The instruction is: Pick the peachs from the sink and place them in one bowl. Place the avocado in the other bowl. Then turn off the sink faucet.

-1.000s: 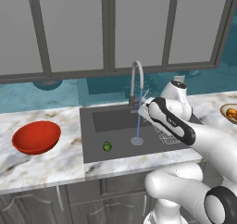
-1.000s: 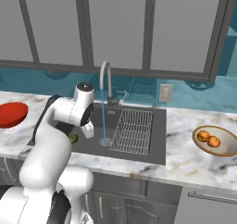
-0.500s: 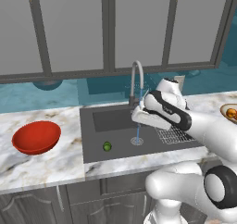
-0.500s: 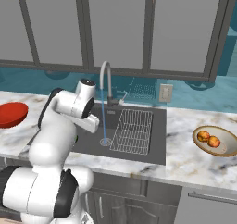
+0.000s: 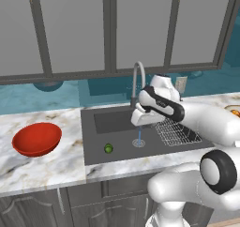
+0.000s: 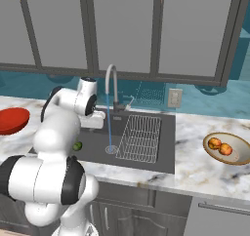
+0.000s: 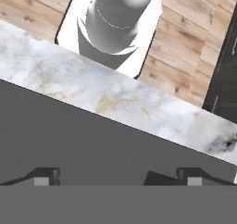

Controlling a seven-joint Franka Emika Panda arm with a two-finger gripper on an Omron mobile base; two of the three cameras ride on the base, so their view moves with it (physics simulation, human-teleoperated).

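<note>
The avocado (image 5: 108, 148) (image 6: 77, 146) lies on the floor of the sink (image 5: 112, 123) (image 6: 166, 152), near its front left. Both peachs (image 6: 214, 143) (image 6: 225, 149) rest in the tan bowl (image 6: 240, 157) on the right counter. The red bowl (image 5: 36, 139) (image 6: 10, 120) stands on the left counter with nothing in it. Water runs from the sink faucet (image 5: 137, 76) (image 6: 111, 81) down to the drain. My gripper (image 5: 137, 120) (image 6: 99, 123) (image 7: 118, 179) hangs over the basin just left of the stream, open, with nothing between its fingertips (image 7: 46, 176).
A wire rack (image 5: 176, 131) (image 6: 140, 137) covers the right part of the basin. Cabinet doors hang above the blue backsplash. The hand view looks past the marble counter edge (image 7: 115, 98) to the wooden floor below.
My arm has shifted slightly, keeping the hand on the faucet side of the basin. The fruits and bowls have stayed put.
</note>
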